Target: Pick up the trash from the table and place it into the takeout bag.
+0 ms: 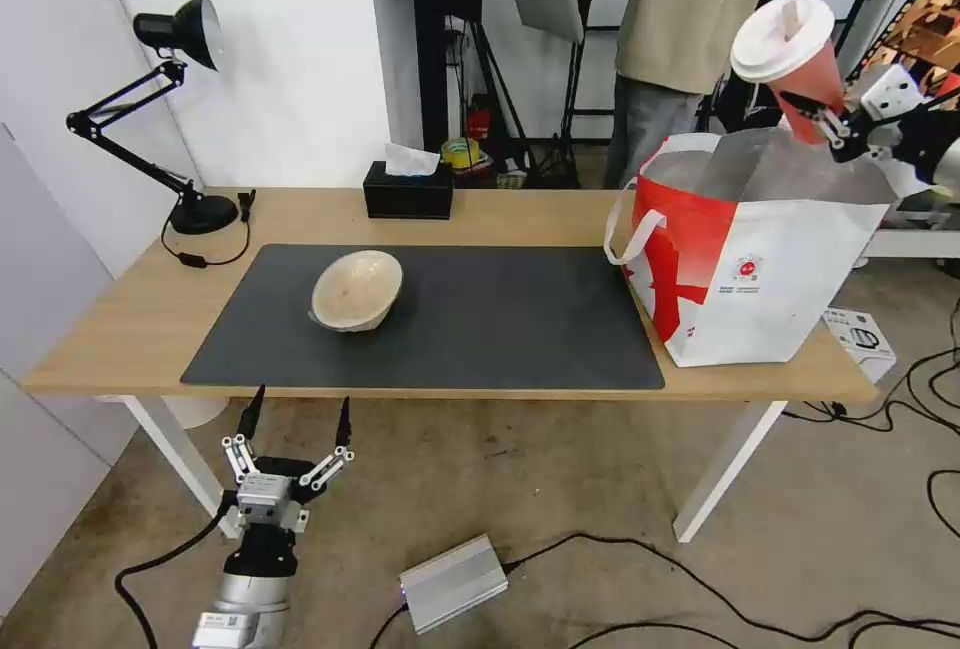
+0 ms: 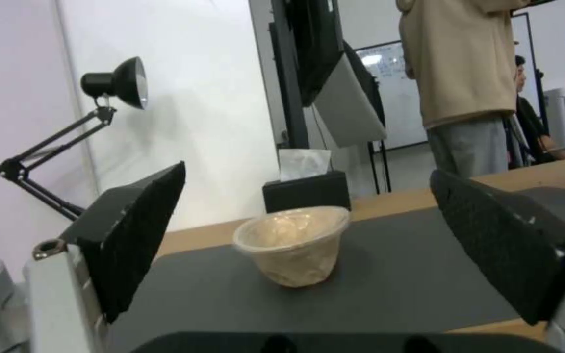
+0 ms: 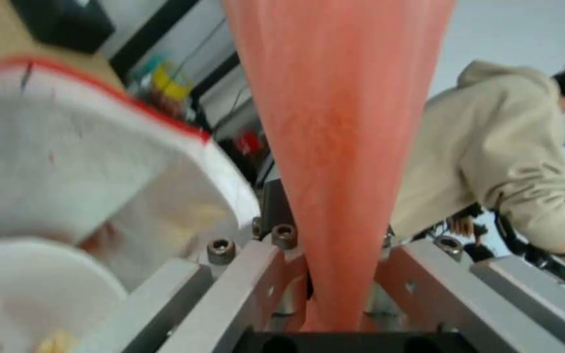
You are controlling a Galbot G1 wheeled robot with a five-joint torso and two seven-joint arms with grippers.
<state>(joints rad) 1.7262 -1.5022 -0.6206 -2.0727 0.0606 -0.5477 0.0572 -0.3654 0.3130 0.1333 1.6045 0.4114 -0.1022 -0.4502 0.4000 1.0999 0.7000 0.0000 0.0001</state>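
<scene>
Above takeout bag (image 1: 770, 269), right claw (image 1: 835, 124) clamps red cup (image 1: 795, 59); left claw (image 1: 295, 419) apart.

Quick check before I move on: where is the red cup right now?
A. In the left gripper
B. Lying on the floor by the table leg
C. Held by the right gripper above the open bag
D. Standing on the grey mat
C. The right gripper is shut on the red cup, tilted above the open top of the takeout bag; the left gripper waits open below the table's front edge.

head high, wrists low — shared table (image 1: 500, 219)
</scene>
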